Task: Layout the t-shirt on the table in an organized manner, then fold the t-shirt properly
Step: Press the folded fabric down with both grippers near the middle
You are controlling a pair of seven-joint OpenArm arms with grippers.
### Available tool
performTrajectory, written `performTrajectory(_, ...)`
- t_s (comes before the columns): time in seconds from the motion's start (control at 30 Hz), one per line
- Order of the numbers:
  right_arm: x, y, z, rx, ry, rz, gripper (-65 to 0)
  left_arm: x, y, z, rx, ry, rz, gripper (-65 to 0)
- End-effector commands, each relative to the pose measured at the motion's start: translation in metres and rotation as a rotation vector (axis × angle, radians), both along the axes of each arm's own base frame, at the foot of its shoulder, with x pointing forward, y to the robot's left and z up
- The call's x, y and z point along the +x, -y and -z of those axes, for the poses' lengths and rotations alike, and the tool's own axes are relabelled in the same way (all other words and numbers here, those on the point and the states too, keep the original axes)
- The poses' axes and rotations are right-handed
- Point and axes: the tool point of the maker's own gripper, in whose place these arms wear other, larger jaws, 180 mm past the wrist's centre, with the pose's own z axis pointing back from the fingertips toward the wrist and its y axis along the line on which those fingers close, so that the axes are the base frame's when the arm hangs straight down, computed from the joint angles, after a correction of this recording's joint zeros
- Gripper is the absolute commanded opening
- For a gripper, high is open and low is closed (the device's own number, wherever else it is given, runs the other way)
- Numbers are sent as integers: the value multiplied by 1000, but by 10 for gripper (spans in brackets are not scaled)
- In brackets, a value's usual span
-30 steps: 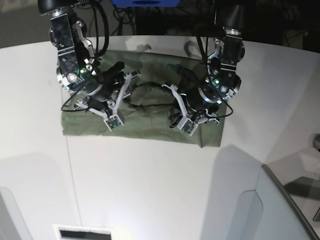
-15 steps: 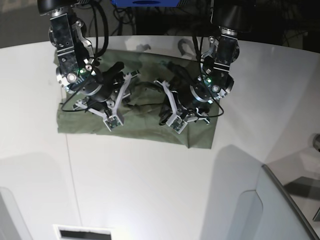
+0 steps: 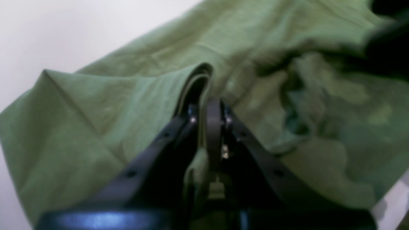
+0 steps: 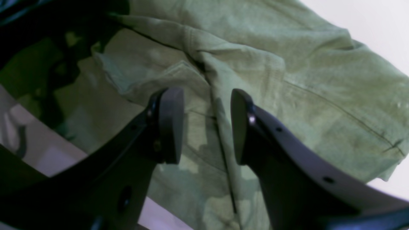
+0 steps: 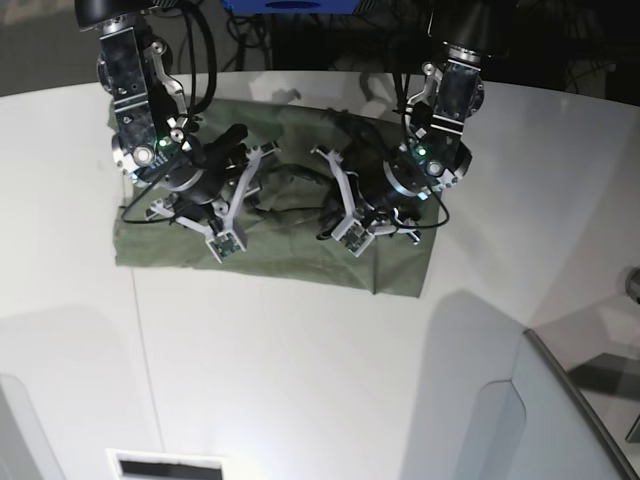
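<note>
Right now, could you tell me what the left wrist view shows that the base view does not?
Only the left wrist view shows the left end effector shut on a raised fold of the t-shirt. Only the base view shows both arms, the shirt's whole spread on the table, and the grey panel. Both show the green shirt and the white tabletop.

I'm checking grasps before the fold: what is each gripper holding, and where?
Left gripper pinches a raised fold of the t-shirt. Right gripper is open above the cloth, holding nothing.

t-shirt – matt wrinkled cloth; table – smooth, glossy
</note>
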Motion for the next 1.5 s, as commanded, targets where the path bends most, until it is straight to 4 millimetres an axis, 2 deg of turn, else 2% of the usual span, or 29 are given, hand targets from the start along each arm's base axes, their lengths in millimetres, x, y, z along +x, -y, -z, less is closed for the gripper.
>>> performTrajectory(0.0, 7, -4, -6, 22, 27, 0, -422, 11, 2, -16, -10, 44, -5, -650)
performTrajectory(0.17, 7, -3, 2, 16, 4, 1, -422, 13, -2, -21, 18, 41, -8, -650)
performTrajectory(0.53, 7, -3, 2, 16, 6, 1, -422, 12, -1, -20, 20, 37, -5, -650)
performTrajectory(0.73, 8, -4, 0, 19, 11, 1, -420, 8, -4, -2, 31, -16, -9, -650)
performTrajectory(0.93, 8, -4, 0, 19, 11, 1, -416, -2, 11, 5, 31, -37, 42, -650)
performTrajectory(1.13, 8, -4, 1, 18, 9, 1, -416, 6, 12, -1, 29, -17, 42, -650)
performTrajectory(1.23, 8, -4, 1, 18, 9, 1, -416, 10, 12, -4, 30, -8, 42, -502)
performTrajectory(1.3, 8, -4, 1, 18, 9, 1, -416, 11, 12, -5, 30, -5, 42, -426)
performTrajectory(1.4, 8, -4, 1, 18, 9, 1, -416, 11, 14, -7, 19, -4, 44, -342)
performTrajectory(1.47, 8, -4, 1, 18, 9, 1, -416, 11, 19, -10, 13, 3, 58, -323)
